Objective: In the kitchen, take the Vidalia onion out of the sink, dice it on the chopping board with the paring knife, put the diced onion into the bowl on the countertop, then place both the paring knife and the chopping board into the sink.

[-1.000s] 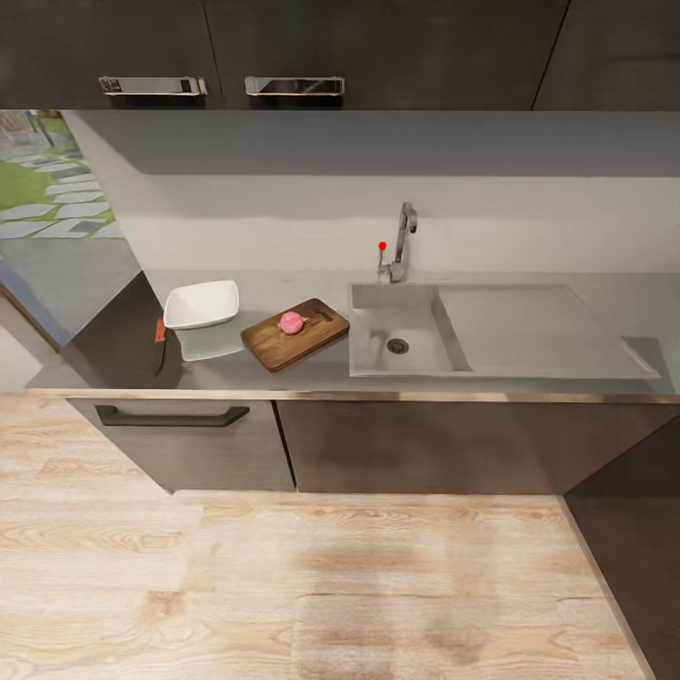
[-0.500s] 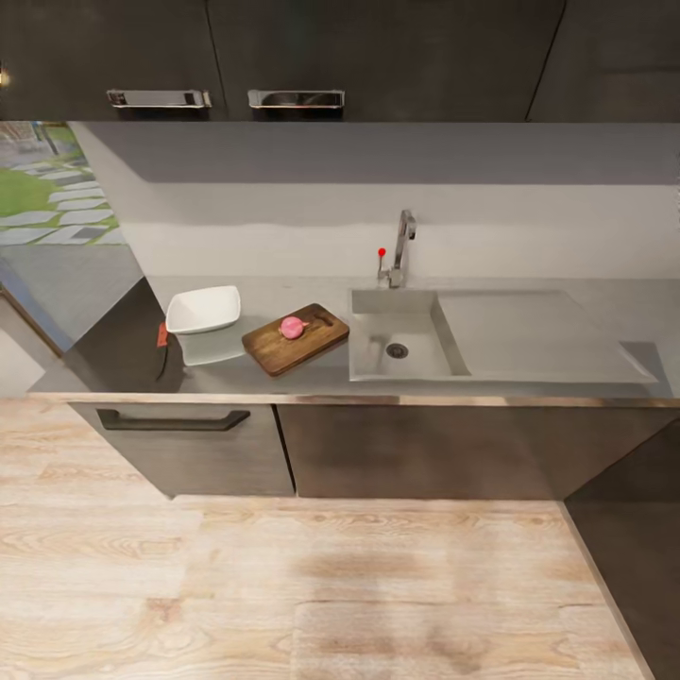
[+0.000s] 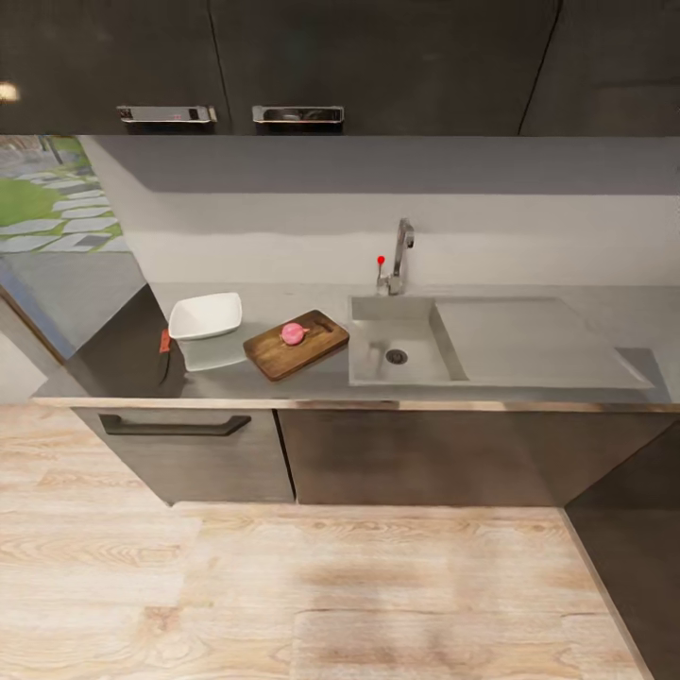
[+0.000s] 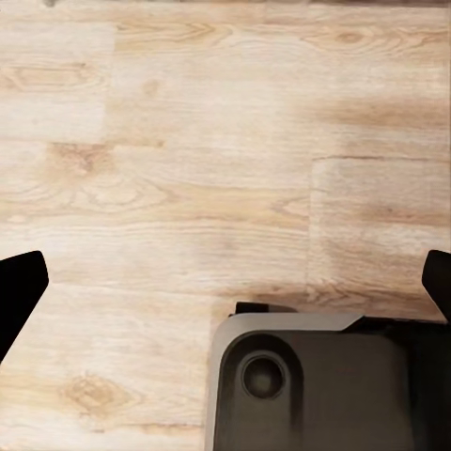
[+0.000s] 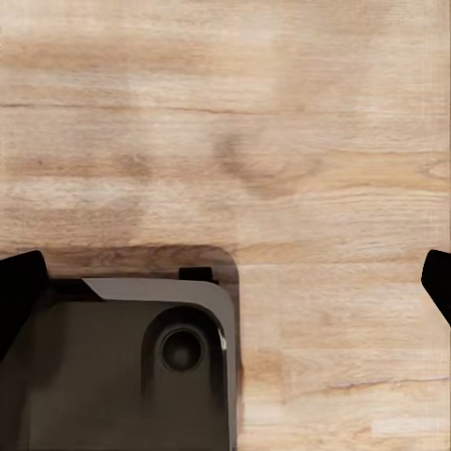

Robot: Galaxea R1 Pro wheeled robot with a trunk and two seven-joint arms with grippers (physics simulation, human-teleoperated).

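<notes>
The pink Vidalia onion (image 3: 293,332) rests on the dark brown chopping board (image 3: 279,357), which lies on the grey countertop (image 3: 312,382) just left of the sink (image 3: 416,332). The steel basin holds nothing but its drain. A white bowl (image 3: 206,314) stands left of the board. Left of the bowl lies the paring knife (image 3: 164,341), red handle toward the wall. In the left wrist view my left gripper (image 4: 230,282) is open above the wood floor. My right gripper (image 5: 228,277) is also open over the floor, holding nothing.
The chrome tap (image 3: 402,247) rises behind the basin and the drainboard (image 3: 529,340) stretches to its right. Dark cabinet fronts (image 3: 416,453) stand under the counter, another dark unit (image 3: 633,538) juts out at the right. My dark base (image 4: 310,385) shows below the grippers.
The whole head view has shifted: the counter sits slightly lower and smaller, so the camera has moved. Onion, board, bowl and knife keep their places on the counter.
</notes>
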